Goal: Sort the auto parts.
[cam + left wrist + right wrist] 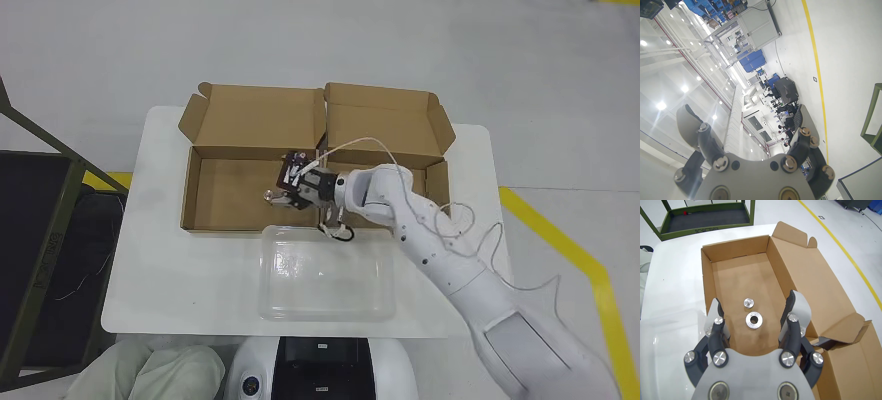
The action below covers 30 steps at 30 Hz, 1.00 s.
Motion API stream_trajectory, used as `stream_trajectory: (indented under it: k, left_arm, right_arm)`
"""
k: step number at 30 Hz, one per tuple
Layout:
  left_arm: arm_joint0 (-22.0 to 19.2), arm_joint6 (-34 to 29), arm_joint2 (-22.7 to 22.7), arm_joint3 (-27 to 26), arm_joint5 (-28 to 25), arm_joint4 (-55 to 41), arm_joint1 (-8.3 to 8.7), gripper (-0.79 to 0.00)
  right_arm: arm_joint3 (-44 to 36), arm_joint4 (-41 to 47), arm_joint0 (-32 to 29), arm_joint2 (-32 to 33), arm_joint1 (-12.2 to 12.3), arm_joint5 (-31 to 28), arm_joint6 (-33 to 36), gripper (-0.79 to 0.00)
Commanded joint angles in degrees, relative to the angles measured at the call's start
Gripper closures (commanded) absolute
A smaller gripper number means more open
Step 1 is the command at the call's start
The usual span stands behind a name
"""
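A flat silver metal ring with a round centre hole (754, 320) lies on the floor of the open brown cardboard box (734, 247), toward its middle, and a small silver bolt with a wide flanged head (748, 303) sits just beside it on the same floor, not quite touching. The right gripper (754, 298) hangs over this box, above the two parts, its jaws spread wide with nothing between them. A second open brown cardboard box (385, 110) stands touching the first one's side, a clear plastic tray (320, 280) lies just in front of it, and all three rest on a white table (150, 230). The left gripper (743, 113), away from the box, faces the room, jaws wide apart and empty.
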Motion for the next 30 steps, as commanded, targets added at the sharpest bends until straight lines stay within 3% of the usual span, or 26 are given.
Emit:
stream_trajectory:
  k: [1, 15, 30]
  left_arm:
    - [0.0, 0.0, 0.0, 0.0, 0.0, 0.0, 0.00, -0.785]
    - [0.0, 0.0, 0.0, 0.0, 0.0, 0.0, 0.00, -0.785]
    - [0.0, 0.0, 0.0, 0.0, 0.0, 0.0, 0.00, -0.785]
  right_arm:
    - [-3.4, -0.3, -2.1, 2.1, 0.9, -0.4, 1.0, -0.690]
    - [-19.4, -2.7, -16.9, 16.6, 6.4, -3.9, 2.0, -0.785]
    - [-24.4, -4.9, -27.3, 30.2, 10.2, -8.5, -7.4, -0.785]
